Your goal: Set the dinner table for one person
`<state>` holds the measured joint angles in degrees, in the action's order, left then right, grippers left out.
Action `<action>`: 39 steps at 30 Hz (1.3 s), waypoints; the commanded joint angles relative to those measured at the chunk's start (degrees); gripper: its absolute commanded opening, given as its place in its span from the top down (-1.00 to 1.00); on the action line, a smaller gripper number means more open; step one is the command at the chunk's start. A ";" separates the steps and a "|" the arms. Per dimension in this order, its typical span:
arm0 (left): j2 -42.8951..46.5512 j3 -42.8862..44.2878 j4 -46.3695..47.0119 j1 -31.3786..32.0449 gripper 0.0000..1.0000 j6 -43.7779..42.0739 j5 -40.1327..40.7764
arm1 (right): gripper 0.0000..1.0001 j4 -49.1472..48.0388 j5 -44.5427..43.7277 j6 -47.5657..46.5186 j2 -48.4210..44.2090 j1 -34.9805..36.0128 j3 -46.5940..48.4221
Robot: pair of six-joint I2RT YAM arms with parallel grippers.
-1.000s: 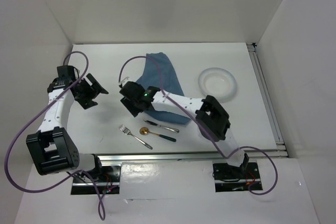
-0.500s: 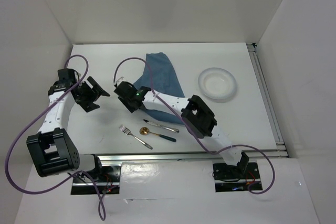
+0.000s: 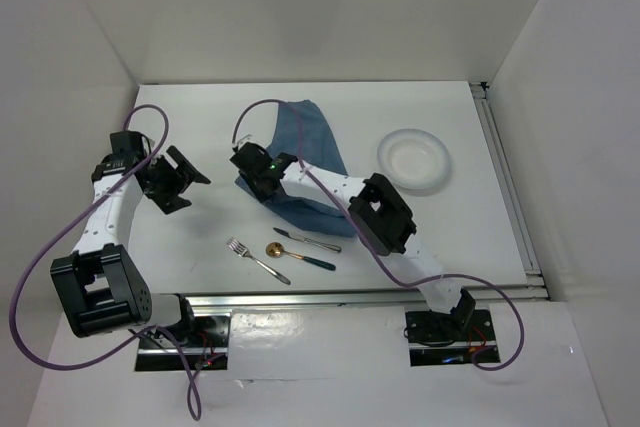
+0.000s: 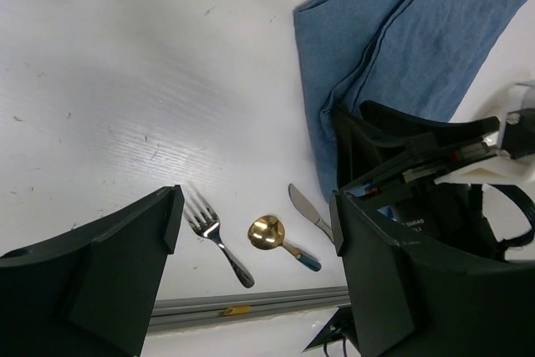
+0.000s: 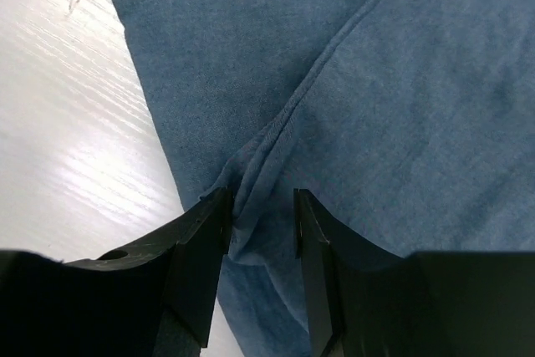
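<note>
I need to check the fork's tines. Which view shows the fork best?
Left wrist: the fork lies whole and close, tines distinct. Top external shows it tiny; right wrist does not show it.

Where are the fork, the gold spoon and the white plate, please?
fork (image 3: 262, 264), top view, middle of its handle.
gold spoon (image 4: 269, 233), left wrist view, its bowl.
white plate (image 3: 413, 159), top view, its centre.

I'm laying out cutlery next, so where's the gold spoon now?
In the top view, the gold spoon lies left of centre by the dinner table's front edge, between the fork and knife, in front of the blue cloth.
</note>
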<state>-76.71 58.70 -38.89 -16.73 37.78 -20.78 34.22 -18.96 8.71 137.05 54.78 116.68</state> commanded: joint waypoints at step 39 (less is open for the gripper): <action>-34.47 15.04 6.99 17.00 -0.61 9.07 10.49 | 1.00 1.38 16.76 12.56 -18.49 -12.15 -6.73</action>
<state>-108.29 71.24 -32.21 -0.40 45.06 -13.87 37.93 -3.86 20.05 122.56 43.31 111.20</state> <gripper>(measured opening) 0.815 0.035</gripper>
